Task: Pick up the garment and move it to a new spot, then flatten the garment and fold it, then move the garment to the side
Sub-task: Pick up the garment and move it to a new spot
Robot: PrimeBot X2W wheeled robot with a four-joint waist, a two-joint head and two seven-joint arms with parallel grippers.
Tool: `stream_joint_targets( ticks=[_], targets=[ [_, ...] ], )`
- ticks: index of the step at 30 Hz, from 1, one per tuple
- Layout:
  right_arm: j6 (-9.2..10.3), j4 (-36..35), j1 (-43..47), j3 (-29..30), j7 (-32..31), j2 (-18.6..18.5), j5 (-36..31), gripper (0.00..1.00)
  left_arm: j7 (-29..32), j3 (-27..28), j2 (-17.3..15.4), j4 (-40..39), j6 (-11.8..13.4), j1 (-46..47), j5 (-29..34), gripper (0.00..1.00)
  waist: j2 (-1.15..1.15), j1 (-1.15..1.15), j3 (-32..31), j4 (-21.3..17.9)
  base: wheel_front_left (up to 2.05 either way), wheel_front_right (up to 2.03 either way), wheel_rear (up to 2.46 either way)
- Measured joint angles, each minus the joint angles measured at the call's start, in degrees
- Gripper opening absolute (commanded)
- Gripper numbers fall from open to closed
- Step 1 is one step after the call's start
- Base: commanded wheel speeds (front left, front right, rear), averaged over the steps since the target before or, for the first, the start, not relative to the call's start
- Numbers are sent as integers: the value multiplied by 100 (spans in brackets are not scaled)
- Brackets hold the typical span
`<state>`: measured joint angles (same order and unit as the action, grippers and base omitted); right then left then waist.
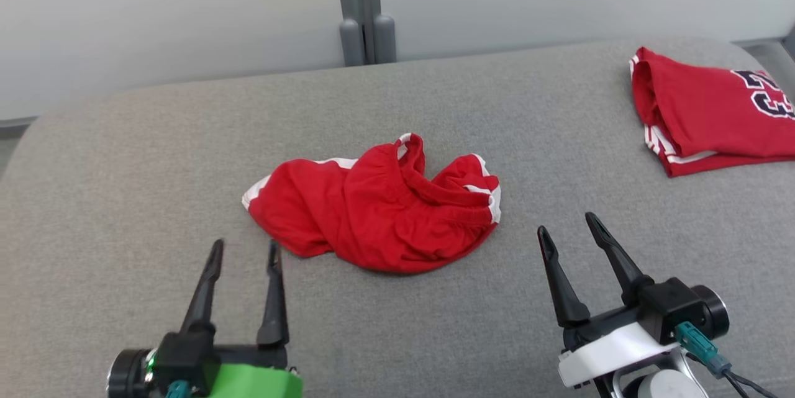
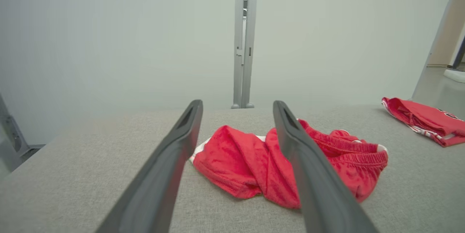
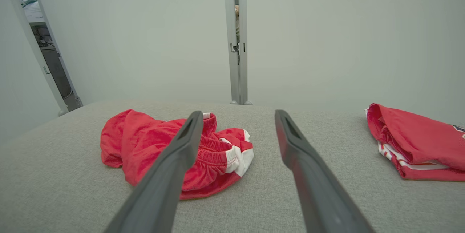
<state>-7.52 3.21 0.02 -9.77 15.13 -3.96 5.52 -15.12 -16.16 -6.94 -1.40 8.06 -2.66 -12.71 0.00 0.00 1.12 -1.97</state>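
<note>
The crumpled red shorts (image 1: pixel 379 212) lie mid-desk (image 1: pixel 124 156), long axis running left to right, elastic waistband toward the right. The left claw (image 1: pixel 245 244) is just beside their near-left edge and the right claw (image 1: pixel 566 224) stands apart. Both claws are spread wide and empty.

Left gripper (image 1: pixel 245 248) sits at seven o'clock, jaws spread, fingers pointing to twelve; right gripper (image 1: pixel 566 225) at five o'clock, jaws spread, angled toward eleven.
</note>
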Motion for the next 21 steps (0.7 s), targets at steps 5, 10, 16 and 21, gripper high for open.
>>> stream_joint_targets(
  ticks=[5,10,16,21],
  targets=[
    [0,56,220,31,0,9,51,100,-1,407,214,-345,-212,-605,237,100,0,0,-234,120,0,0,0],
    [0,163,368,88,0,-47,105,100,0,531,298,-323,-500,-870,584,100,0,0,-376,194,0,0,0],
    [0,266,438,141,0,-20,146,100,0,552,380,-387,-599,-887,681,100,0,0,-406,259,0,0,0],
    [0,308,438,114,0,2,145,100,0,550,396,-382,-631,-887,714,100,0,0,-391,293,0,0,0]
  ],
)
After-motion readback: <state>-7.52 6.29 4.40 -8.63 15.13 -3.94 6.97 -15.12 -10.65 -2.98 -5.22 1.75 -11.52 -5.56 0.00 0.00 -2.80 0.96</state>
